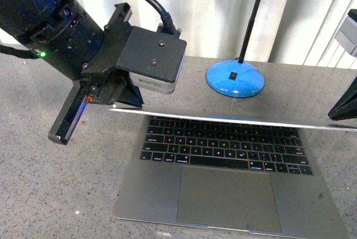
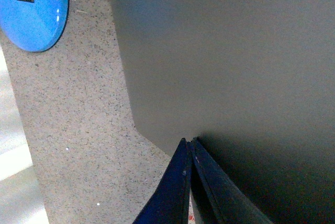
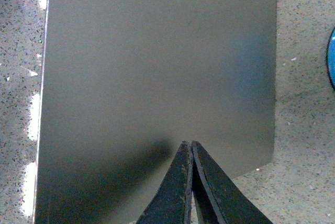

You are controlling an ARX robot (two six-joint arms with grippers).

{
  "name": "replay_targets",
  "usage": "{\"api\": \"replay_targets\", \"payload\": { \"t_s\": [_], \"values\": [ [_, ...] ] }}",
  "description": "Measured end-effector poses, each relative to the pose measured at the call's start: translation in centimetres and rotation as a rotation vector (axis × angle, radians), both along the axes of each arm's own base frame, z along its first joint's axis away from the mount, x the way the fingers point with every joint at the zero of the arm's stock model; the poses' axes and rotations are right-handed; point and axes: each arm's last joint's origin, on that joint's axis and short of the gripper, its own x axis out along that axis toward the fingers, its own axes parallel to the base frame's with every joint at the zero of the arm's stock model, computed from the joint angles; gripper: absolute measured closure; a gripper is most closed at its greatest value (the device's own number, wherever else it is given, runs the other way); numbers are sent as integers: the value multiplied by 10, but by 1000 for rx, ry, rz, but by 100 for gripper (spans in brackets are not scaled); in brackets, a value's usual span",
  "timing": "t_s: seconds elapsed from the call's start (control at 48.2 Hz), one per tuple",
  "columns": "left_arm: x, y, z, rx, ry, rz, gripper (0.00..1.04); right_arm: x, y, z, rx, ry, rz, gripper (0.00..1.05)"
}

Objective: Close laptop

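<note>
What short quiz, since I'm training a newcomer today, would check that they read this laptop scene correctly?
1. True or false: the laptop is already fully closed.
2. What stands on the table behind the laptop? A) blue lamp base B) red mug C) stack of books
3. Fill in: in their wrist views, the left gripper and the right gripper each point at the lid's outer face with fingers ____.

Key: 1 false, the keyboard still shows; 2 A; 3 shut.

An office-like desk setup — speckled grey countertop (image 1: 50, 194), blue-based desk lamp (image 1: 235, 79), pale curtains (image 1: 212, 10) behind.
</note>
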Motion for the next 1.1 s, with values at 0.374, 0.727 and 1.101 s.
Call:
{"api": "replay_targets", "payload": {
  "t_s": [0.374, 0.727, 1.101],
  "values": [
    [-23, -3, -36, -13, 51, -29, 101, -17, -2, -31, 44, 42, -22, 102],
    [-49, -1, -68, -21, 109, -44, 101, -38, -2, -60, 59, 98, -37, 102],
    [-60, 1, -82, -23, 136, -43, 101, -52, -2, -85, 34, 148, -53, 102]
  ]
}}
